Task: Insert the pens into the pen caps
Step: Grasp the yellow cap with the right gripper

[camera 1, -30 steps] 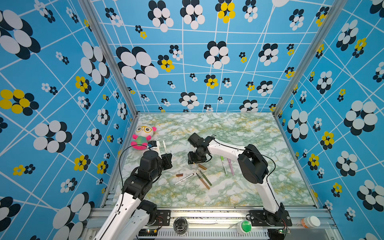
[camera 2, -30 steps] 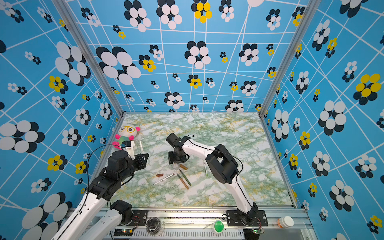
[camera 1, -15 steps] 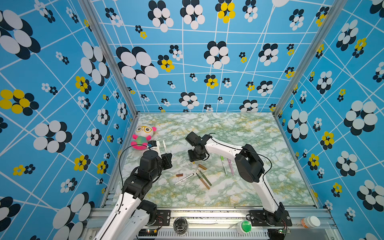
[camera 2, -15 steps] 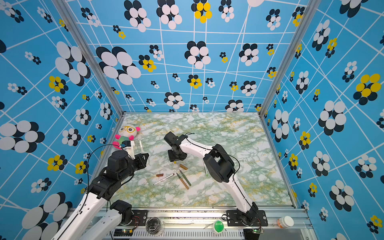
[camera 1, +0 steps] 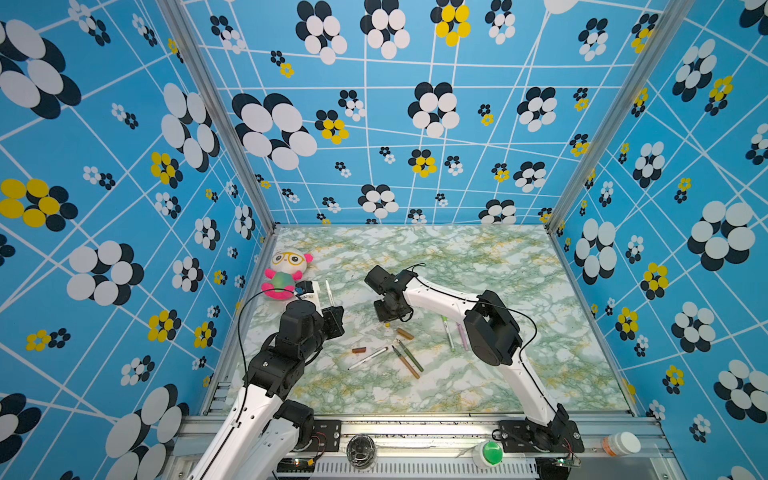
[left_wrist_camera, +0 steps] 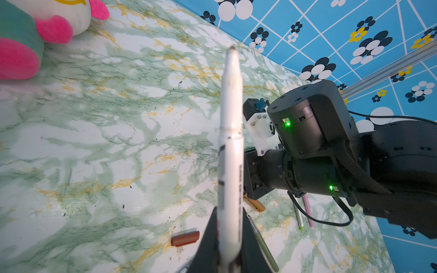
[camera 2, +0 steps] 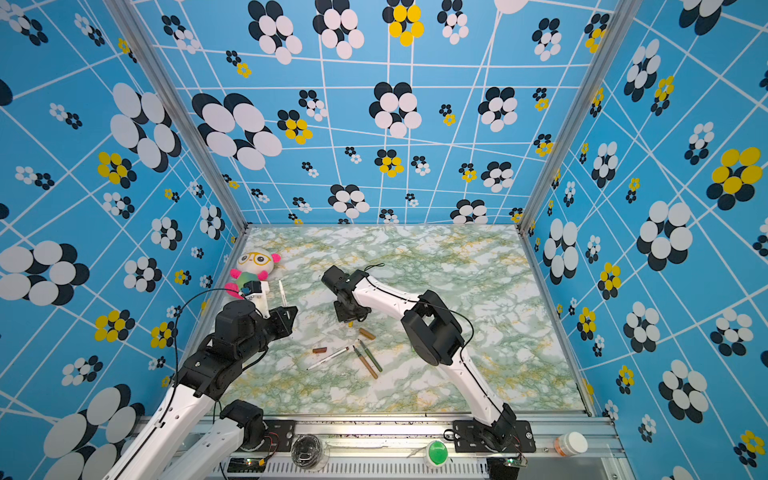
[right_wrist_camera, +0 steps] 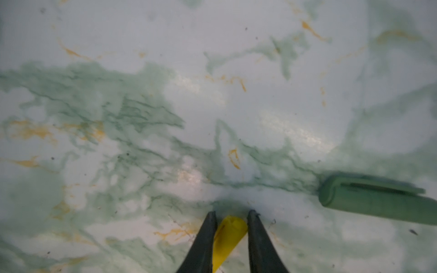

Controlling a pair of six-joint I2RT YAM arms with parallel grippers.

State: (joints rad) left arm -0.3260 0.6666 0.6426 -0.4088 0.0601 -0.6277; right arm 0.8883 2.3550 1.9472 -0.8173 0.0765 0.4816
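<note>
Right wrist view shows our right gripper closing on the yellow cap near the middle of the tabletop, our left gripper holds a white pen near the left edge, and next we must lift the cap and aim its hole at the pen's tip.

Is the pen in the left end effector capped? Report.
No: the left wrist view shows the pen ending in a bare tip.

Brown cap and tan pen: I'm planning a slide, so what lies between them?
A loose white pen lies slantwise between the brown cap and the tan pen, as both top views show.
</note>
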